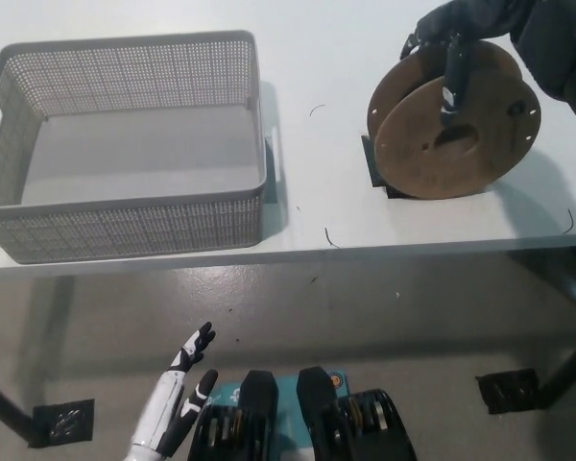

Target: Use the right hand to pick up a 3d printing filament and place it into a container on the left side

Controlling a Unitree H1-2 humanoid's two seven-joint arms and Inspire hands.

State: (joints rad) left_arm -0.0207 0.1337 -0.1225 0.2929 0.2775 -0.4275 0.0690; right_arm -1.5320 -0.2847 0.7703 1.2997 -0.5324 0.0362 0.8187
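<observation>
Brown cardboard filament spool [456,130] was hooked over its upper rim by the black right hand [453,38], standing on edge on the tabletop [317,221] to the right of the empty grey basket [125,226]; the white left hand [178,403] was held idle, fingers spread, below.

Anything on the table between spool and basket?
Head view: only bare white table between filament spool and grey basket, apart from tiny filament scraps.

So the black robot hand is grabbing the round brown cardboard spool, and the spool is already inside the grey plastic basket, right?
Not quite. The black right hand is on the round brown cardboard spool, but the head view shows the spool on the white table, to the right of the grey plastic basket, not inside it. The white left hand rests low, below the table.
</observation>
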